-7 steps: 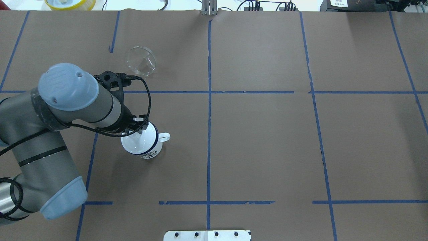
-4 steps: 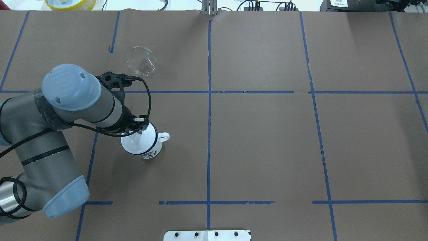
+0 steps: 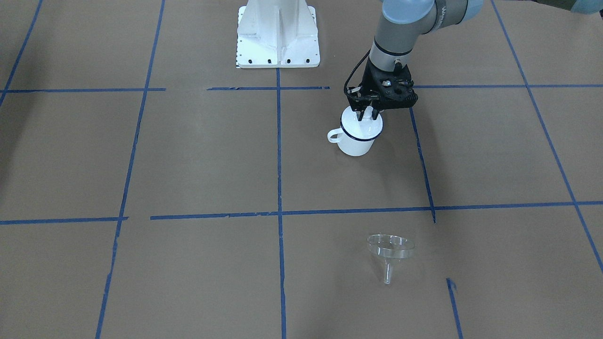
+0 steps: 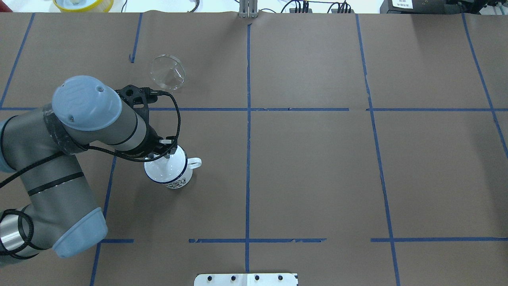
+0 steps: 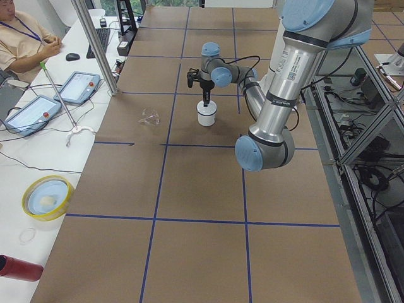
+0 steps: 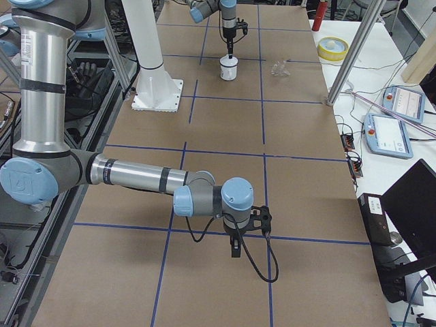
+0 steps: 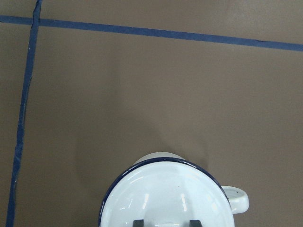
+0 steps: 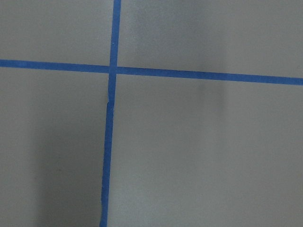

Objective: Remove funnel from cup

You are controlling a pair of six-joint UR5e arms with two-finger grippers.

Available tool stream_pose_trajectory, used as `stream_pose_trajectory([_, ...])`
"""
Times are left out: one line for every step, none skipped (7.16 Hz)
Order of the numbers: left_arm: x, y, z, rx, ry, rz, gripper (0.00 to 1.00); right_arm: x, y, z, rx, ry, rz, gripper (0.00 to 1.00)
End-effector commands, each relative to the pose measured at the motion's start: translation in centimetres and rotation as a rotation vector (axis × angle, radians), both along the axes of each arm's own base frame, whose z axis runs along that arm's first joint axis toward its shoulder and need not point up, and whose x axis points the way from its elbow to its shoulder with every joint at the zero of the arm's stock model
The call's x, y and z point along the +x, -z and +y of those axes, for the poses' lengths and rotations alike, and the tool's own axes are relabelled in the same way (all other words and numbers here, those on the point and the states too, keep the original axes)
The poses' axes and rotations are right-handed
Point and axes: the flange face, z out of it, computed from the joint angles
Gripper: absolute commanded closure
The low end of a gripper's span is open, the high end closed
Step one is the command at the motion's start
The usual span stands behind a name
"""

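Note:
The clear funnel [image 4: 167, 71] lies on its side on the brown table, apart from the cup; it also shows in the front view [image 3: 390, 252]. The white cup [image 4: 168, 170] with a dark blue rim stands upright, handle [image 4: 195, 162] pointing right. My left gripper [image 3: 366, 115] hangs straight over the cup's mouth, its fingertips [image 7: 138, 222] a little apart with white between them. I cannot tell whether they press on anything. My right gripper [image 6: 235, 248] hovers low over bare table far from both; I cannot tell if it is open or shut.
Blue tape lines [image 4: 248, 131] divide the table into squares. The white robot base plate [image 3: 278, 37] stands at the table's near edge. A yellow-rimmed bowl [image 4: 83, 4] sits beyond the far edge. An operator sits at a side desk [image 5: 25, 44].
My left arm's elbow has shifted slightly to the right. The gripper stays over the cup. The cup and the funnel have not moved.

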Motion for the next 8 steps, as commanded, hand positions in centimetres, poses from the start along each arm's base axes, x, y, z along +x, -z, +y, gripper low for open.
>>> stream_pose_trajectory([-0.6, 0.8, 0.2, 0.013, 0.0, 0.016, 0.0, 0.0, 0.0, 0.0, 0.0, 0.0, 0.0, 0.0])
stream_pose_trajectory([-1.4, 1.2, 0.1, 0.028, 0.001, 0.026, 0.0, 0.0, 0.0, 0.0, 0.0, 0.0, 0.0, 0.0])
stream_pose_trajectory([-3.5, 1.7, -0.4, 0.08, -0.007, 0.038, 0.0, 0.0, 0.0, 0.0, 0.0, 0.0, 0.0, 0.0])
stream_pose_trajectory([-6.5, 0.6, -1.3, 0.169, -0.049, 0.014, 0.0, 0.0, 0.0, 0.0, 0.0, 0.0, 0.0, 0.0])
stream_pose_trajectory([-10.0, -2.2, -2.6, 0.233, -0.097, -0.003, 0.0, 0.0, 0.0, 0.0, 0.0, 0.0, 0.0, 0.0])
stream_pose_trajectory([-15.5, -5.9, -4.2, 0.268, -0.17, 0.01, 0.0, 0.0, 0.0, 0.0, 0.0, 0.0, 0.0, 0.0])
stream_pose_trajectory([-21.7, -10.6, -5.3, 0.345, -0.232, -0.025, 0.0, 0.0, 0.0, 0.0, 0.0, 0.0, 0.0, 0.0])
stream_pose_trajectory([-28.2, -15.5, -5.7, 0.394, -0.275, -0.081, 0.0, 0.0, 0.0, 0.0, 0.0, 0.0, 0.0, 0.0])
